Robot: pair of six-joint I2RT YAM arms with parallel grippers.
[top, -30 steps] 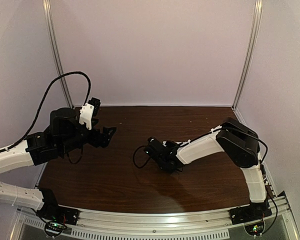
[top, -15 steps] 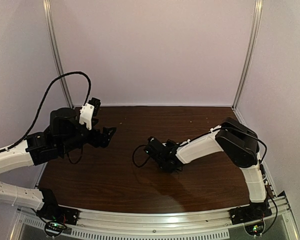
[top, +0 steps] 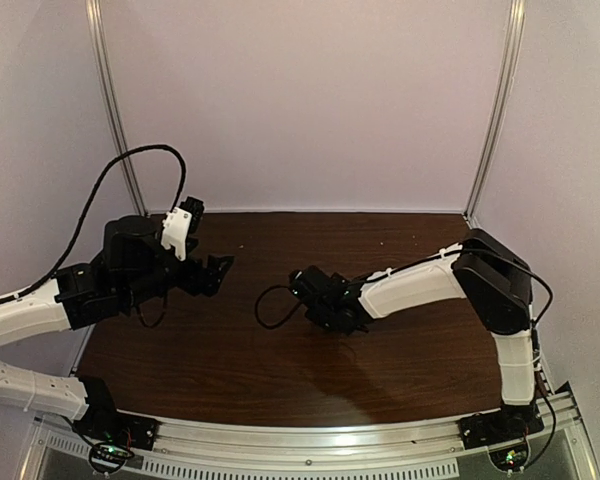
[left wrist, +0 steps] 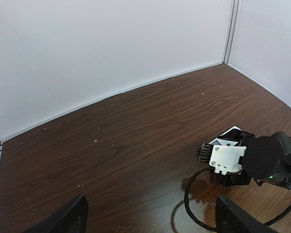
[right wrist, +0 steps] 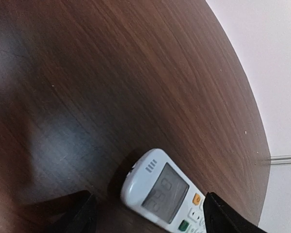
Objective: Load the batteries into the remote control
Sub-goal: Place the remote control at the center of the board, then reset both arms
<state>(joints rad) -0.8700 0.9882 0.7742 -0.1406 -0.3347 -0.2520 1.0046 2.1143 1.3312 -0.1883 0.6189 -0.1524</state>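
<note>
Remote (right wrist: 160,191) lies face up on the dark wood counter (top: 230,370), inside the wide-open right end effector (right wrist: 150,212).
Its grey screen (right wrist: 166,190) faces upward at the end pointing away from the wrist; the right end effector straddles it and grips nothing. The left end effector (left wrist: 150,221), also wide and holding nothing, hovers well apart over the counter's left side.

The left white-and-black jointed arm (top: 35,312) is held raised, and its black two-finger gripper (top: 218,272) is spread wide. The right white-and-black jointed arm (top: 410,285) stretches low toward centre, and its black two-finger gripper (top: 318,300) is likewise parted.
</note>
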